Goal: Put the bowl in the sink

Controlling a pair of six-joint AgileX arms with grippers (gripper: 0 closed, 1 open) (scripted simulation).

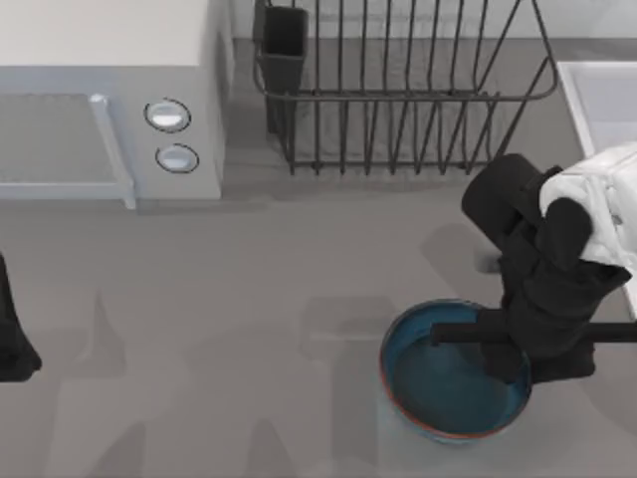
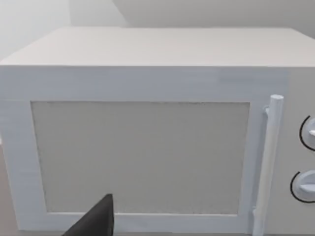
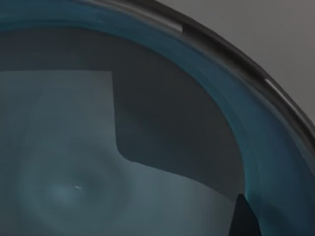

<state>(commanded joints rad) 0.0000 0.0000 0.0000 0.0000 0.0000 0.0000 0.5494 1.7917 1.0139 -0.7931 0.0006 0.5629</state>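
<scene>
Our right gripper (image 1: 503, 360) sits low over the bowl's (image 1: 443, 383) right side; we cannot tell how its jaws stand. The bowl rests on the grey table (image 1: 249, 299), front right, apart from the sink (image 1: 587, 95). Our left arm (image 1: 12, 339) is parked at the left edge, facing the microwave (image 2: 147, 132). A rack (image 1: 398, 90) stands behind.

1. You are looking down on a flat grey table (image 1: 249, 289) that spreads across the top view.
2. At your far left stands a white microwave (image 1: 109, 100), its door handle (image 1: 111, 149) a pale bar and two round knobs (image 1: 167, 116) stacked beside it.
3. To its right, along the far edge, you see a dark wire dish rack (image 1: 398, 90) with a dark cup-like holder (image 1: 285, 50) at its left corner.
4. Soft shadows fall on the table nearer to you.
5. In the left wrist view the microwave's door (image 2: 140, 157) faces you, with a pale wall (image 2: 172, 12) behind it.
</scene>
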